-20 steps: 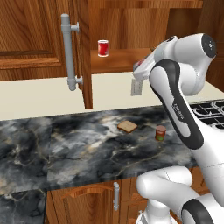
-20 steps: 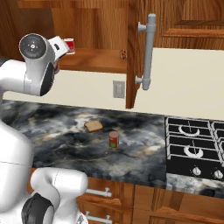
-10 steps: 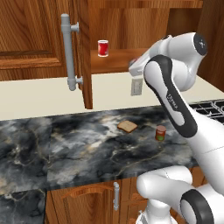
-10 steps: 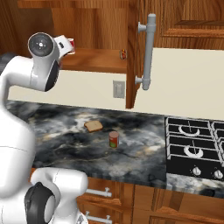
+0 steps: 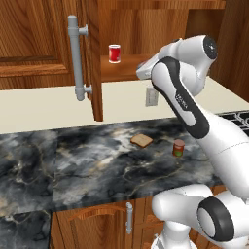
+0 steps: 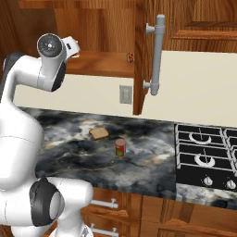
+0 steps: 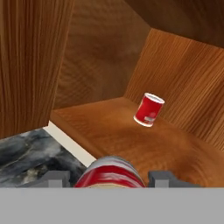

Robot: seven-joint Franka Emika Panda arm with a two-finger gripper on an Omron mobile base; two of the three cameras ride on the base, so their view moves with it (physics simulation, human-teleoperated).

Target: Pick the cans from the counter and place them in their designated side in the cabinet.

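My gripper (image 7: 109, 178) is shut on the red can with the pale grey top, whose top fills the gap between the two fingertips. The hand (image 5: 142, 68) hovers at the front edge of the open reddish-brown cabinet's shelf (image 5: 127, 71), also seen as the white hand (image 6: 71, 46) at the shelf's left end. The red can with the green label (image 5: 178, 147) stands upright on the dark marbled counter (image 5: 92, 165), well below the hand and apart from it; the same can (image 6: 120, 147) shows in the right base view.
A bright red can with a white rim (image 7: 148, 109) stands at the back of the shelf near the side wall. The open door with its grey bar handle (image 5: 74, 58) juts out beside the shelf. A bread slice (image 5: 141, 140) lies on the counter; a stove (image 6: 206, 152) lies to the right.
The hand has moved up and in toward the cabinet shelf with the red can still held. The can on the counter and the bread have not moved.
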